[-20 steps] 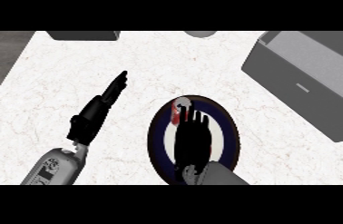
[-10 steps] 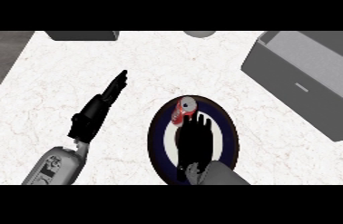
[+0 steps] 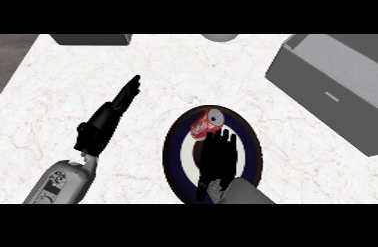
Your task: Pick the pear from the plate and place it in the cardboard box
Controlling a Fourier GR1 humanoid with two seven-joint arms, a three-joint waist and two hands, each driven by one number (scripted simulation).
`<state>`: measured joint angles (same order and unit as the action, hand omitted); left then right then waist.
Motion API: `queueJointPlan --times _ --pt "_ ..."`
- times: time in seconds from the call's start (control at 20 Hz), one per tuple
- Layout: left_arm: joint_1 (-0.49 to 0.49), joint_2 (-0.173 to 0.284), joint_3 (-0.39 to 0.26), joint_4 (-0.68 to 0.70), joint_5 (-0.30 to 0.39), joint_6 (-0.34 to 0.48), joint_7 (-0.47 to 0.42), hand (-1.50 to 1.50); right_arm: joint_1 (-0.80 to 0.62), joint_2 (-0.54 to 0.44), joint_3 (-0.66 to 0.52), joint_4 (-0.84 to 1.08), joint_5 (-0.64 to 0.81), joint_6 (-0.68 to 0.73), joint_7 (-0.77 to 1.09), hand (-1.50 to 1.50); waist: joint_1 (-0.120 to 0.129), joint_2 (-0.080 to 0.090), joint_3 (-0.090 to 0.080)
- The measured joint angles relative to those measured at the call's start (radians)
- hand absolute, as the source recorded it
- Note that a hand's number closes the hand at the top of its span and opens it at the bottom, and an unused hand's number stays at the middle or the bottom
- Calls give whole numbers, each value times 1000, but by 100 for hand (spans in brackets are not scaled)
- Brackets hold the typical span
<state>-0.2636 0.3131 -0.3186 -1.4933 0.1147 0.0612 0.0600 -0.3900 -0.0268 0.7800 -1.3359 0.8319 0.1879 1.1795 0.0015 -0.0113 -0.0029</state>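
the only readable marking is white script lettering, seemingly a coca-cola logo, on the side of a red cylindrical metal can [image 3: 205, 123] lying just beyond the fingertips of the black right hand [image 3: 219, 156].

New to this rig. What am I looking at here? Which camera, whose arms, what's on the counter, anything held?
It is one view from the robot's head, looking steeply down at a white marbled counter. Two grey forearms enter from the bottom edge, each ending in a black robot hand. The left robot hand lies flat with straight fingers, holding nothing. The right robot hand hovers open over a dark round plate. On that plate lies a red soda can on its side; no pear shows. A grey box sits at the right. Nothing is held.
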Motion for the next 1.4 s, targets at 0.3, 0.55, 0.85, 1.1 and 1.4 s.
queueJointPlan --times 0.3,0.55,0.85,1.1,1.4 --pt "-4 -9 10 3 -9 -11 8 0 15 1 -30 31 23 2 -9 150 -1 -2 -1" --pt "8 -22 11 -8 -29 -9 10 0 30 -1 -49 37 37 16 -43 150 -2 -4 -2" --pt "22 -17 30 -2 -34 -30 0 0 43 -92 -22 -17 56 40 -195 150 -2 -3 1" --pt "32 -18 32 -1 -32 -30 -6 0 49 -287 62 -150 23 36 -543 150 -2 -2 9" --pt "44 -23 36 0 -30 -23 -8 0 38 -519 63 -301 1 -67 -903 150 -30 -3 14"
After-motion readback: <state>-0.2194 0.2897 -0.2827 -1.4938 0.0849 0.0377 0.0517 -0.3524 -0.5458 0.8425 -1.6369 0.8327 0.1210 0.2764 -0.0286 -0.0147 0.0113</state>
